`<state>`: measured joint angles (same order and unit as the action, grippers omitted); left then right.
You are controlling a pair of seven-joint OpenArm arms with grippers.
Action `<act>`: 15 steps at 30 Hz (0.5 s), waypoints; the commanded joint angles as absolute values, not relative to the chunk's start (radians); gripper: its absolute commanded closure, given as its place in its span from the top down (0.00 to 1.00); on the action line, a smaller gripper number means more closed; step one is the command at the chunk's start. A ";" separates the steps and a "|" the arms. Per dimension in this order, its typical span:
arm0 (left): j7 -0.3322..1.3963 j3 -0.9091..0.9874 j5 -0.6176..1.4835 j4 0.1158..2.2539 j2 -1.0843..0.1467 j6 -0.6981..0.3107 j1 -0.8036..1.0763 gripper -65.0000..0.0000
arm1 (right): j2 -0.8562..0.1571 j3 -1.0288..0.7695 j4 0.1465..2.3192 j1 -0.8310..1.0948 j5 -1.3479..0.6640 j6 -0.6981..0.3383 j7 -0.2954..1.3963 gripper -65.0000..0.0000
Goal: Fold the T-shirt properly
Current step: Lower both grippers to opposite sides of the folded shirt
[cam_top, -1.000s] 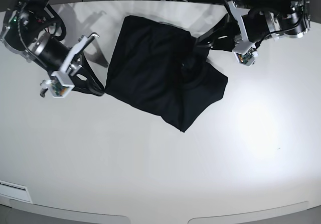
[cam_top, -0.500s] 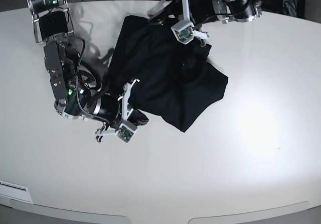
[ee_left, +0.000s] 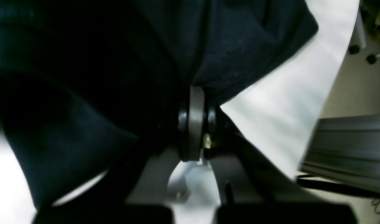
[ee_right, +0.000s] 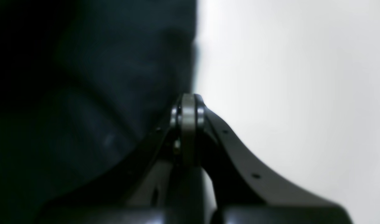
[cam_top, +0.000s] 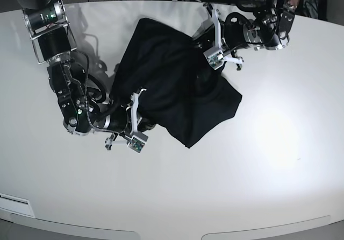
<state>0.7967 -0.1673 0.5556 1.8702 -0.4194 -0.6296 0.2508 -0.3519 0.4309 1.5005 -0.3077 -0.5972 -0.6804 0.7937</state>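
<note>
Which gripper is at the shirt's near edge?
The right gripper, at the T-shirt's near-left edge; the left gripper is at the far side.

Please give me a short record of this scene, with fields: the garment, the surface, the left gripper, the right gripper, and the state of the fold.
garment: black T-shirt, lying crumpled, partly doubled over
surface: white table
left gripper: jaws together, at the T-shirt's upper right edge in the base view
right gripper: jaws together at the T-shirt's lower left edge; whether cloth is between them cannot be told
fold state: not yet a neat fold
</note>
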 commanded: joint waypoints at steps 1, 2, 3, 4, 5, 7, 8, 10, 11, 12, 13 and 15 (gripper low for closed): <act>0.838 -0.161 0.482 1.841 -0.452 -0.607 0.220 0.00 | -0.370 0.423 1.522 -0.314 -0.609 -0.680 0.788 0.00; 0.832 -0.161 0.483 1.813 -0.469 -0.614 0.194 0.00 | -0.380 0.418 1.528 -0.298 -0.609 -0.678 0.791 0.00; 0.828 -0.161 0.482 1.787 -0.484 -0.617 0.165 0.00 | -0.387 0.410 1.534 -0.280 -0.614 -0.677 0.796 0.00; 0.825 -0.161 0.483 1.764 -0.500 -0.617 0.136 0.00 | -0.391 0.393 1.545 -0.260 -0.619 -0.677 0.807 0.00; 0.821 -0.162 0.483 1.743 -0.514 -0.617 0.107 0.00 | -0.395 0.371 1.560 -0.236 -0.632 -0.677 0.821 0.00; 0.806 -0.162 0.483 1.710 -0.540 -0.617 0.051 0.00 | -0.403 0.313 1.604 -0.180 -0.660 -0.677 0.843 0.00; 0.801 -0.162 0.483 1.694 -0.550 -0.617 0.022 0.00 | -0.405 0.280 1.630 -0.150 -0.667 -0.678 0.853 0.00; 0.783 -0.162 0.482 1.659 -0.562 -0.617 -0.039 0.00 | -0.405 0.215 1.687 -0.089 -0.674 -0.684 0.865 0.00; 0.769 -0.163 0.482 1.639 -0.564 -0.618 -0.072 0.00 | -0.405 0.185 1.714 -0.060 -0.686 -0.689 0.874 0.00; 0.748 -0.163 0.482 1.618 -0.564 -0.622 -0.105 0.00 | -0.405 0.160 1.742 -0.030 -0.696 -0.689 0.878 0.00; 0.727 -0.163 0.483 1.596 -0.562 -0.637 -0.137 0.00 | -0.405 0.141 1.768 0.000 -0.709 -0.688 0.879 0.00; 0.725 -0.165 0.502 1.577 -0.559 -0.654 -0.194 0.00 | -0.404 0.117 1.818 0.057 -0.712 -0.688 0.875 0.00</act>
